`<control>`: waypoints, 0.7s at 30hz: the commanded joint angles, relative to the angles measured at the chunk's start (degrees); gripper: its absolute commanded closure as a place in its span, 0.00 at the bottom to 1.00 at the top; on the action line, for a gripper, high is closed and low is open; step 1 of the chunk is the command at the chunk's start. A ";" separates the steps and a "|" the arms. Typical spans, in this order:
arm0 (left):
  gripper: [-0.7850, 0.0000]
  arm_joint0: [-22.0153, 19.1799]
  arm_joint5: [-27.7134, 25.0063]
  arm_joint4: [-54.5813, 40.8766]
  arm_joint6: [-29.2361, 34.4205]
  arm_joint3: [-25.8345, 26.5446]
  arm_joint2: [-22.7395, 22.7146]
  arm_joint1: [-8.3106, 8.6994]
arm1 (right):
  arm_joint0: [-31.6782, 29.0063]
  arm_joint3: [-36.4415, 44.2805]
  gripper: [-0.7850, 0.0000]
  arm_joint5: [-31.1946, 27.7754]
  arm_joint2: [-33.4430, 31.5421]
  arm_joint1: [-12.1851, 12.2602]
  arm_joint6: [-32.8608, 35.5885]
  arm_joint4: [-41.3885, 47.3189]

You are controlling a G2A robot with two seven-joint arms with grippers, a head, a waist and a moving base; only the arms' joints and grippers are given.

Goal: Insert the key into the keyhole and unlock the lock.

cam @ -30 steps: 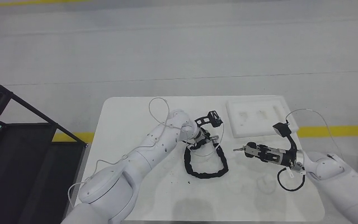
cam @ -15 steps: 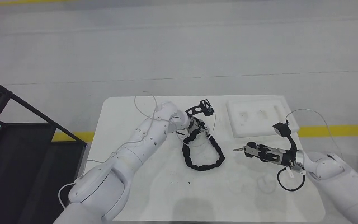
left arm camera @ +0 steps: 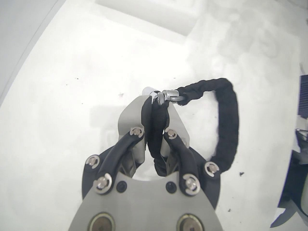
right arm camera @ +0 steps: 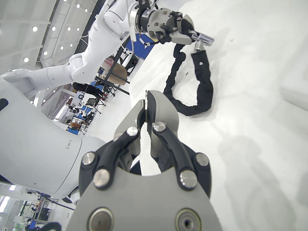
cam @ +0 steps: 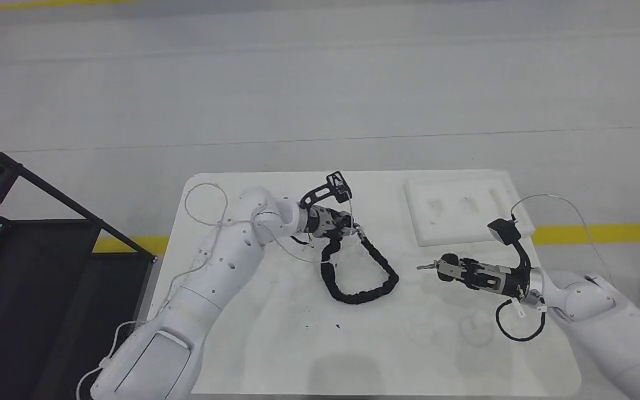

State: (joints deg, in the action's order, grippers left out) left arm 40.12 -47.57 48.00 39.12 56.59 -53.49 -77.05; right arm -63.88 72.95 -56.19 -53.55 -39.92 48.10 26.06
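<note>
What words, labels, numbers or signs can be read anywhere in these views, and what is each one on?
Chain lock, held in the left gripper: no text visible.
Key in the right gripper: too small to tell.
Foam tray and table: none.
Boards in the room behind: too small and blurred to read.

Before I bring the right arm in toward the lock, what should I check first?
1. Left gripper shut on the chain lock: ok.
2. Metal lock head sticks out past the left gripper's fingers: ok.
3. Keyhole faces the right gripper: cannot tell.
4. Key held between the right gripper's pads: cannot tell.
5. Bare table between the two grippers, nothing in the way: ok.
</note>
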 commanded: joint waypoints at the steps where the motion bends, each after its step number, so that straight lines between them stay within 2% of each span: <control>1: 1.00 1.62 -4.25 -6.09 0.80 0.21 -2.81 0.98 | 0.00 0.00 1.00 0.00 0.00 0.00 0.00 0.00; 4: 1.00 3.52 -10.43 -15.99 2.00 -0.47 -5.33 2.07 | 0.00 0.00 1.00 0.00 0.00 0.00 0.00 0.00; 6: 1.00 4.65 -10.43 -24.29 3.64 0.40 -5.22 2.57 | 0.00 0.00 1.00 0.00 0.00 0.00 0.00 0.00; 9: 1.00 6.26 -10.43 -39.96 7.18 3.02 -3.66 3.64 | 0.00 0.00 1.00 0.00 0.00 0.00 0.00 0.00; 13: 1.00 6.56 -10.43 -52.50 7.18 5.04 1.57 5.88 | 0.00 0.00 1.00 0.00 0.00 0.00 0.00 0.00; 18: 1.00 5.22 -10.43 -64.23 7.19 5.97 7.55 8.38 | 0.00 0.00 1.00 0.00 0.00 0.00 0.00 0.00; 21: 1.00 5.22 -10.43 -64.23 7.19 5.97 7.55 8.38 | 0.00 0.00 1.00 0.00 0.00 0.00 0.00 0.00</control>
State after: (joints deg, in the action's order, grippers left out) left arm 45.31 -58.00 -16.90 46.30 62.58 -45.80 -68.62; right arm -63.88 72.95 -56.19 -53.55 -39.92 48.10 26.06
